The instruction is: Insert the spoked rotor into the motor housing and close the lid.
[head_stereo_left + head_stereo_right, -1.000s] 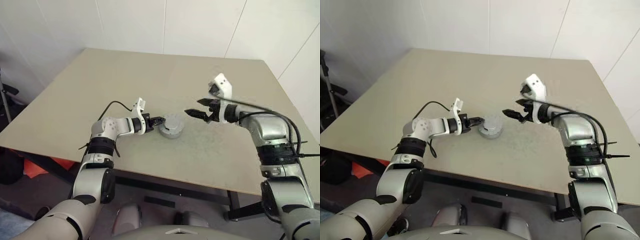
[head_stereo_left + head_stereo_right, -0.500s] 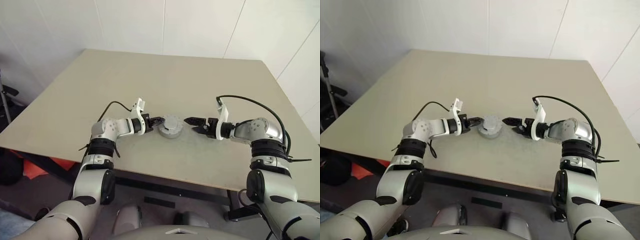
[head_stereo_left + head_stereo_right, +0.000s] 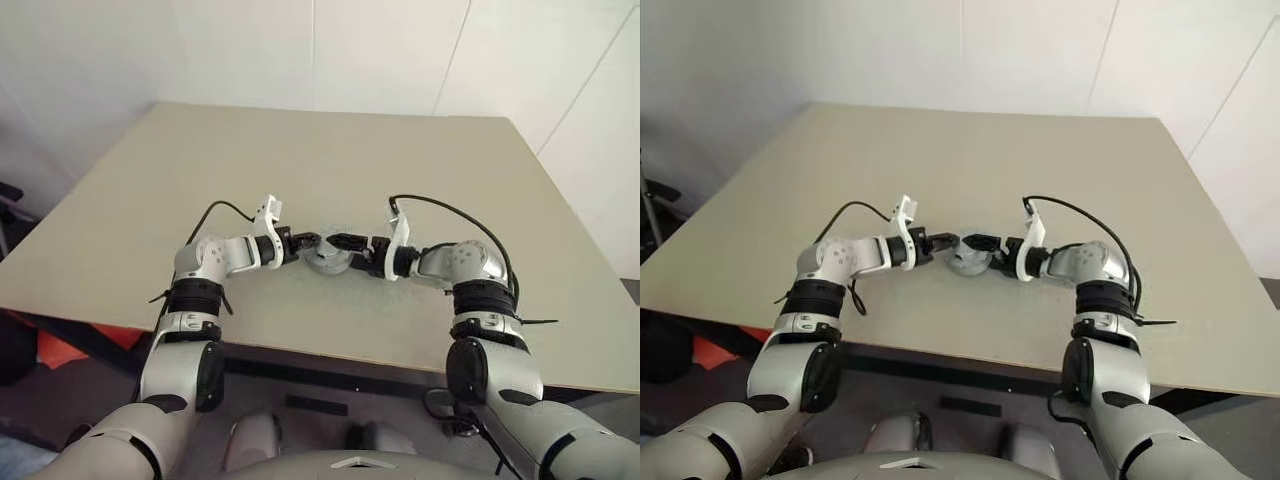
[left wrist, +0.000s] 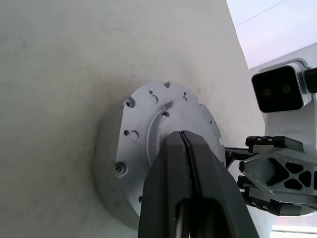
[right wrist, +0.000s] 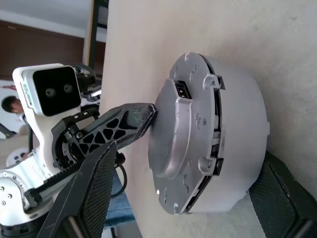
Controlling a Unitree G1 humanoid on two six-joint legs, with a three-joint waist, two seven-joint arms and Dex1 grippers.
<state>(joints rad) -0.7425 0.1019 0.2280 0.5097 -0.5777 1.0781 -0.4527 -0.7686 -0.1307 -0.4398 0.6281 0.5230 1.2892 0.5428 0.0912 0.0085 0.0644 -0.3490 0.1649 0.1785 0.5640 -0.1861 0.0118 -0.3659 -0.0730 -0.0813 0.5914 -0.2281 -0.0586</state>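
The right end effector point(image 3: 345, 243), fingers spread wide, has swung in and down from well right of the motor housing point(image 3: 329, 257) and is now straddling it on the tan surface point(image 3: 330, 150). The left end effector point(image 3: 309, 242), fingers pressed together, is staying against the housing's other side. The right wrist view is revealing the silver lid point(image 5: 181, 144) sitting on top.

My head pair looks down and forward over the table point(image 3: 300, 150), from well back. Each wrist camera sits close, looking along its own fingers at the motor housing point(image 5: 218, 134) at frame centre; each also catches the opposite wrist's white camera block point(image 4: 282, 89).
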